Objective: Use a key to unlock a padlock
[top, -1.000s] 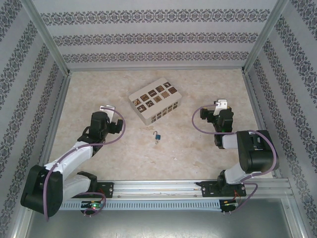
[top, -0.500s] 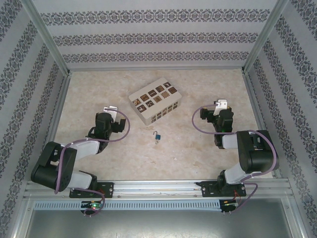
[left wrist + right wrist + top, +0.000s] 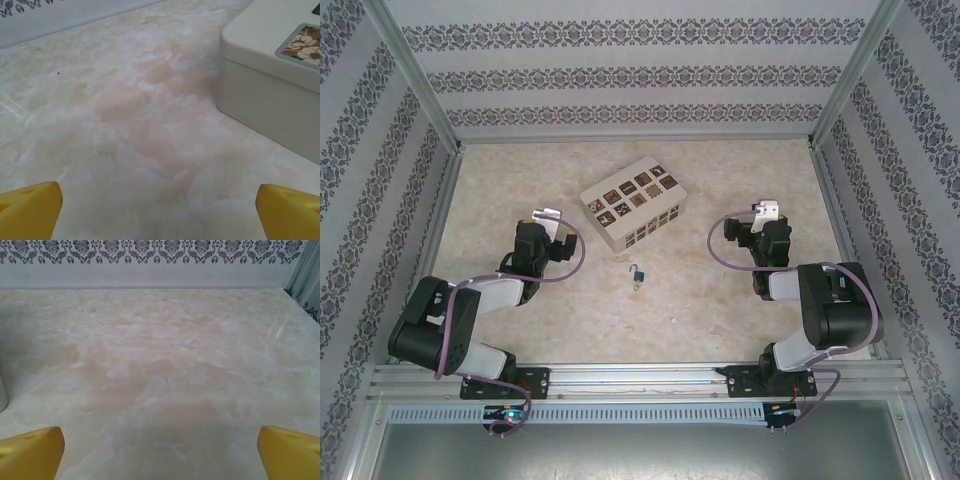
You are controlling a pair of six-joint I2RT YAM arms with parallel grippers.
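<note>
The tiny teal-blue padlock [image 3: 637, 273] with its thin silver shackle lies on the marble tabletop between the two arms, just in front of the beige box. A key is too small to make out. My left gripper [image 3: 542, 218] sits low to the left of the box and well left of the padlock; its yellow fingertips [image 3: 31, 207] stand wide apart with bare table between them, so my left gripper [image 3: 160, 212] is open. My right gripper [image 3: 760, 212] rests far right of the padlock, open over bare table [image 3: 160, 452], its fingertips [image 3: 290, 450] spread wide.
The beige box [image 3: 631, 202] with dark patterned tiles stands at mid-table; its corner [image 3: 270, 95] is close ahead and to the right of my left gripper. Patterned walls and metal posts [image 3: 438, 150] enclose the table on three sides. A rail [image 3: 640, 378] runs along the near edge.
The left arm's elbow has drawn in and folded, and its gripper has shifted slightly toward the box. The right arm, the padlock and the box have not moved.
</note>
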